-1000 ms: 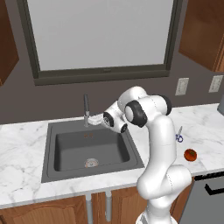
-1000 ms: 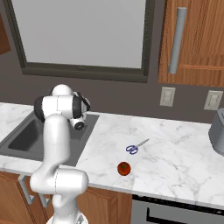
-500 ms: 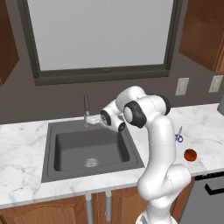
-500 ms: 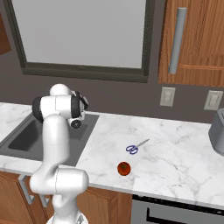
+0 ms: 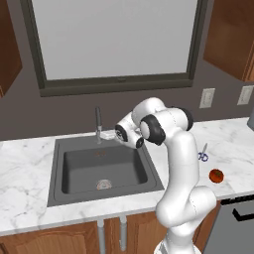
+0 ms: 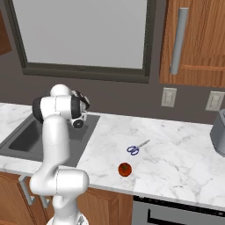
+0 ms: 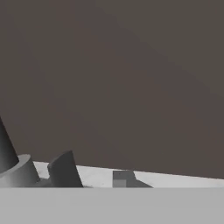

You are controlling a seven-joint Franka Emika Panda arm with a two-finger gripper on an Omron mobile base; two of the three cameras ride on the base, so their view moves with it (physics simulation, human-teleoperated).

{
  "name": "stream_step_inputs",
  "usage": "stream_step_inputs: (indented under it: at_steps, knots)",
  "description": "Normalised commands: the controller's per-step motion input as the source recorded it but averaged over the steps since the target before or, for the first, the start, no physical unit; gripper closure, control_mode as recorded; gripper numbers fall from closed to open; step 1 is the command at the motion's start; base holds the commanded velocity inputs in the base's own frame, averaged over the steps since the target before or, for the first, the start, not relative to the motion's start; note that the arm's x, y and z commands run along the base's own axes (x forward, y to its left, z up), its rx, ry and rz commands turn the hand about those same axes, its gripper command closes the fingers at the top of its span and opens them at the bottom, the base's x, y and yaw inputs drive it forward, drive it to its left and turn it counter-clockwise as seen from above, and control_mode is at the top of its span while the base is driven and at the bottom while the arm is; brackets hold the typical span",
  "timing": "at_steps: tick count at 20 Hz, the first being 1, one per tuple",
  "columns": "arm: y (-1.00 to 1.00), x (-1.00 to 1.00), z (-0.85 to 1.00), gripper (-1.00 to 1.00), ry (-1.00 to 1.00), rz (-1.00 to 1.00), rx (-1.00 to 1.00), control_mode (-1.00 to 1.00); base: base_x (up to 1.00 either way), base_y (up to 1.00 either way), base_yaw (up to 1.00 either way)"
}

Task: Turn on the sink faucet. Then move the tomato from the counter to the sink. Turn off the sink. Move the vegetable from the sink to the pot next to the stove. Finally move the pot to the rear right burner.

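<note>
The arm is folded over toward the back of the sink (image 5: 59, 188), and its gripper (image 5: 105, 134) sits right at the foot of the faucet (image 5: 98, 121), fingers pressed together with nothing between them. From the left base camera the faucet post stands upright just at the gripper's ten o'clock, so close they look to be touching or nearly so; I can't tell for sure whether there is contact. No water seems to be running into the basin, so I'd judge the first step, turning the faucet on, is the one in hand.

In the hand camera the faucet base (image 7: 15, 171) rises at about eight o'clock, beside a dark stub that I take for the handle (image 7: 64, 170), though it's too close to be certain. What matters next is that this handle lies just beside the closed fingers, so a short sideways nudge should do.

The tomato (image 6: 125, 169) waits on the counter (image 6: 184, 158), well apart, at the arm's four o'clock in the right base view, with scissors (image 6: 137, 147) near it.
</note>
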Motion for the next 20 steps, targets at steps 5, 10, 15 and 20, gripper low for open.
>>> stream_step_inputs:
  at_steps: [5,10,15,20]
  knots:
    - [-0.71,0.01,-0.22,1.0,0.04,0.0,0.01,-1.0,0.0,0.0,0.0]
    - [-0.71,0.0,-0.14,1.0,0.05,0.0,0.01,-1.0,0.0,0.0,0.0]
    - [-0.75,0.0,-0.15,1.0,0.05,0.0,0.02,-1.0,0.0,0.0,0.0]
    - [-0.8,0.0,-0.2,1.0,0.05,0.0,0.04,-1.0,0.0,0.0,0.0]
